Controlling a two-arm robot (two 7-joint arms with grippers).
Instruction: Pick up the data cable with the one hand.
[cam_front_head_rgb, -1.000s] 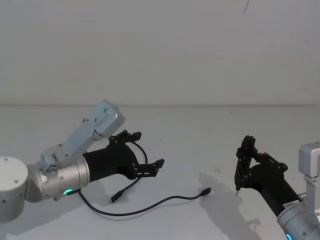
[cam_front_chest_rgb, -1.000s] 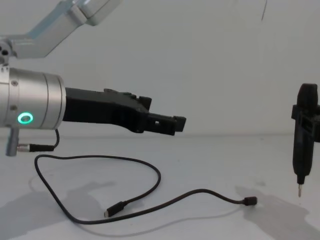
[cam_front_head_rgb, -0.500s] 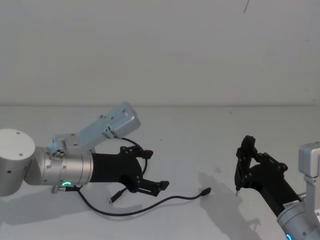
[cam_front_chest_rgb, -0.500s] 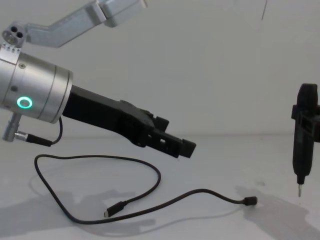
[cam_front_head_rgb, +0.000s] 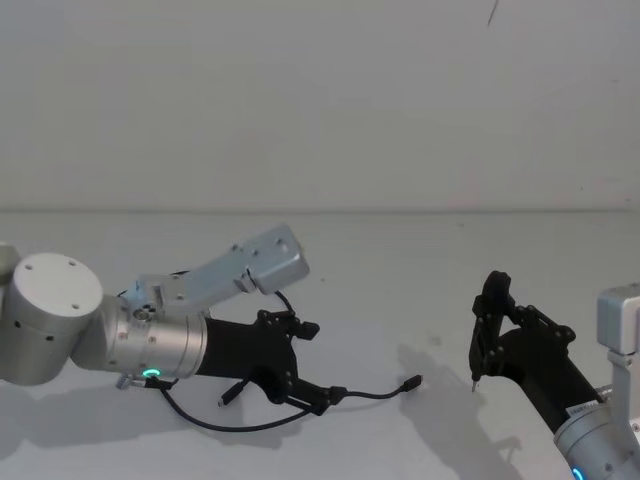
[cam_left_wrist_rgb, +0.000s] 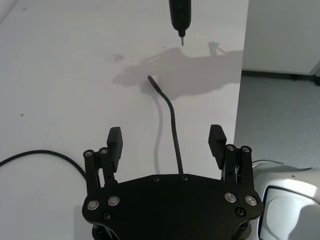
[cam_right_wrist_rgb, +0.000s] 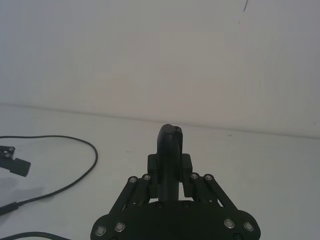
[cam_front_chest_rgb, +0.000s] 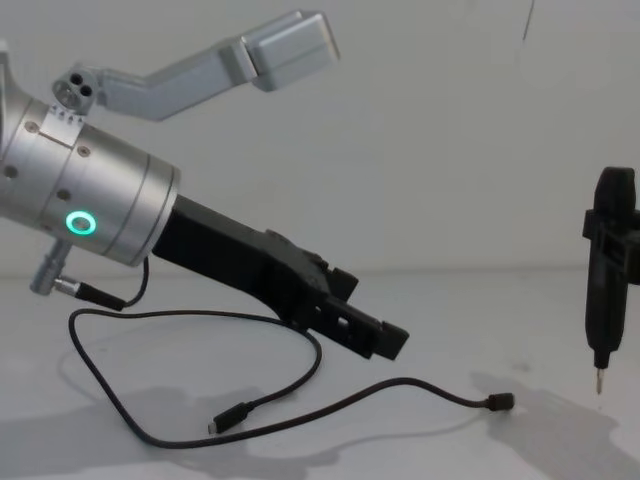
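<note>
White counter, plain white wall behind.

Left arm comes in from the left. Its silver forearm with the green ring pitches down toward the counter, and an upper link angles up and back above it. Left tool points forward, right and down.

Left tool is wide open with nothing in it. In the left wrist view the two fingers stand well apart and the cable runs straight out between them, roughly centred. In the chest view the fingertips hang just above the cable's right-hand run, apart from it. Can't tell whether either finger touches the counter.

Cable lies flat on the counter in a loose loop. It starts under the left forearm, sweeps round in front, and one plug sits near the middle front. The rest snakes right under the left tool to the other plug, which lies near the rod's shadow.

Right arm is low on the right, well clear of the cable. Right tool is closed on a slim black rod. The rod stands upright in the chest view, pin tip down, hovering above the counter. In the head view the rod tilts slightly left.
</note>
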